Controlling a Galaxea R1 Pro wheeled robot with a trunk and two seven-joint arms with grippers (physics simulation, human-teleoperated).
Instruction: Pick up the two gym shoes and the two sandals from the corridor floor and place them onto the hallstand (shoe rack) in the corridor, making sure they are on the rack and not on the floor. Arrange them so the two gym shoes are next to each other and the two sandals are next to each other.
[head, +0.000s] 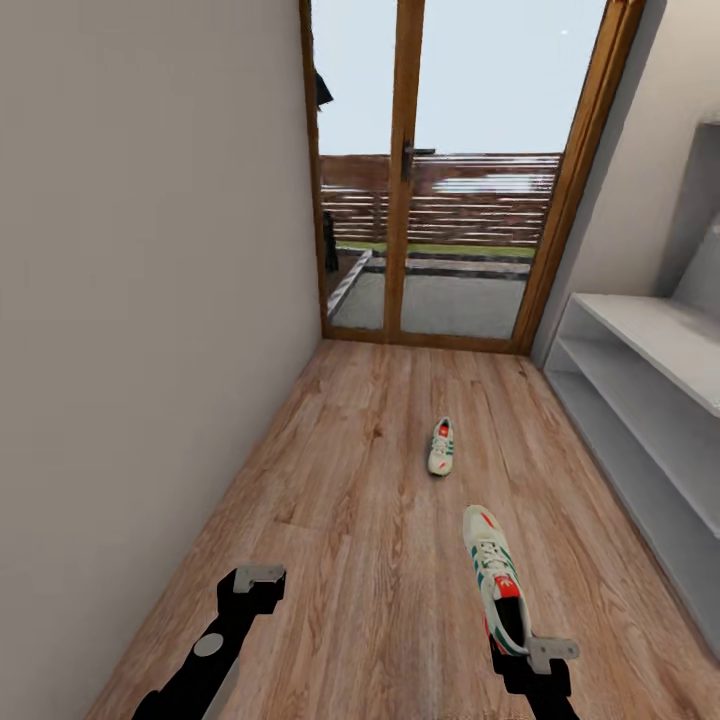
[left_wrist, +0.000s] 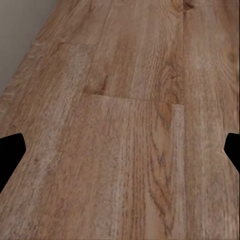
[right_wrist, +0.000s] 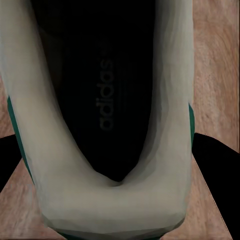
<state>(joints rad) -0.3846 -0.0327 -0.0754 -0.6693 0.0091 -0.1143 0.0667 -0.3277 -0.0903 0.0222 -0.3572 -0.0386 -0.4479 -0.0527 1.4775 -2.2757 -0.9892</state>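
One gym shoe (head: 441, 447), white with green stripes, lies on the corridor floor (head: 360, 520) in mid-corridor. The second gym shoe (head: 495, 580) points forward above the floor, held at its heel by my right gripper (head: 527, 650). In the right wrist view its dark inside (right_wrist: 107, 100) is close up, with dark fingers (right_wrist: 217, 165) at both sides of the heel. My left gripper (head: 257, 578) hovers open and empty over bare planks, fingertips (left_wrist: 10, 150) spread wide. The hallstand (head: 640, 400) runs along the right wall. The sandals are out of view.
A plain wall (head: 150, 300) bounds the corridor on the left. A wood-framed glass door (head: 405, 200) closes the far end, with a fence and paving outside. Open floor lies between the wall and the shoes.
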